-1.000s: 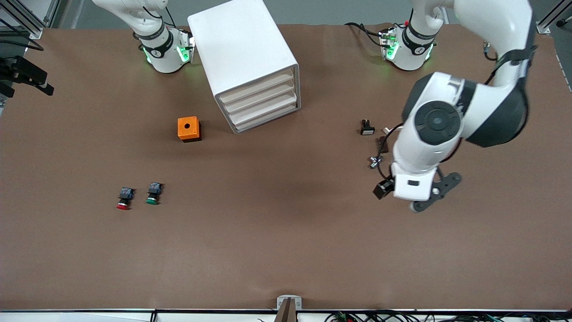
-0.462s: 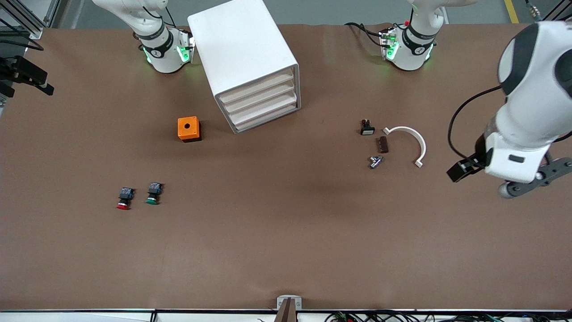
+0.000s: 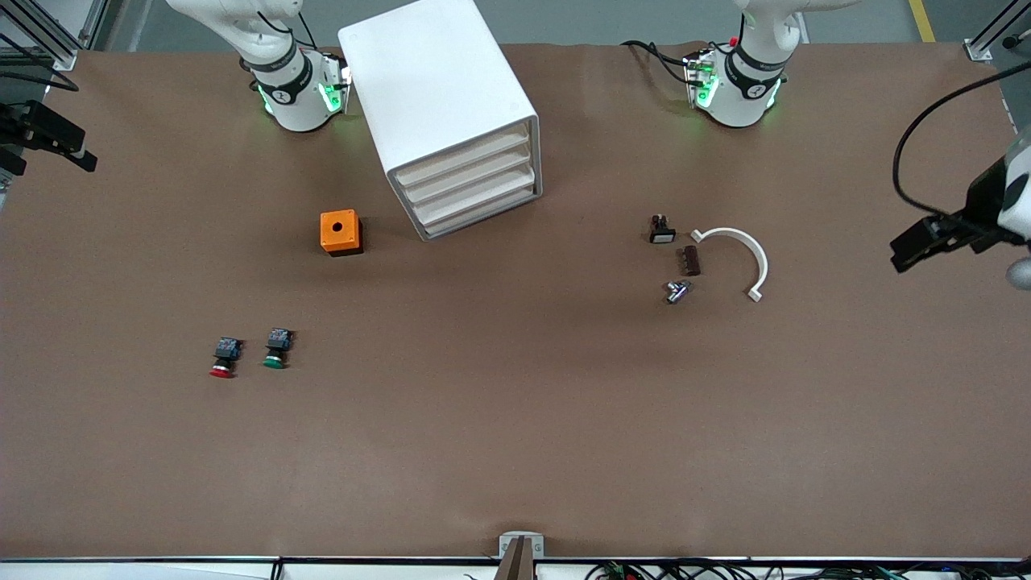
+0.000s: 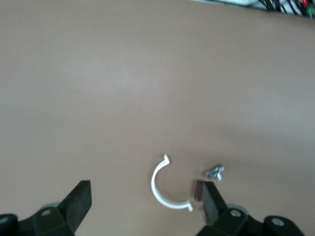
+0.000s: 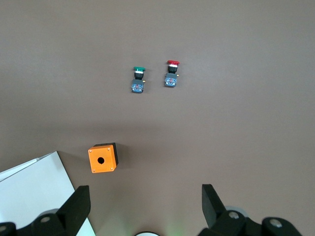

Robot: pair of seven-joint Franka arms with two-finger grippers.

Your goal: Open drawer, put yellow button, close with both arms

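At the cabinet (image 3: pixel 439 89), top drawer (image 3: pixel 463 157) shut, yellow button nowhere on desk (image 3: pixel 515 443), so likely stowed inside, job done; right tool (image 5: pixel 145 206) over table, off to cabinet's side, left tool (image 4: pixel 145 206) well apart from it, both spread, empty.

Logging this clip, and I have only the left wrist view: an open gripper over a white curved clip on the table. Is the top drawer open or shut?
Observer: Shut. In the front view the drawer sits flush with the three below it in the white cabinet.
Operator: Is the yellow button out on the table?
Observer: No view shows it. Only a red button and a green button lie side by side toward the right arm's end.
Operator: Where do the grippers stand relative to the cabinet?
Observer: The right gripper, open and empty, hangs over the table by the orange box beside the cabinet. The left gripper is out over the left arm's end.
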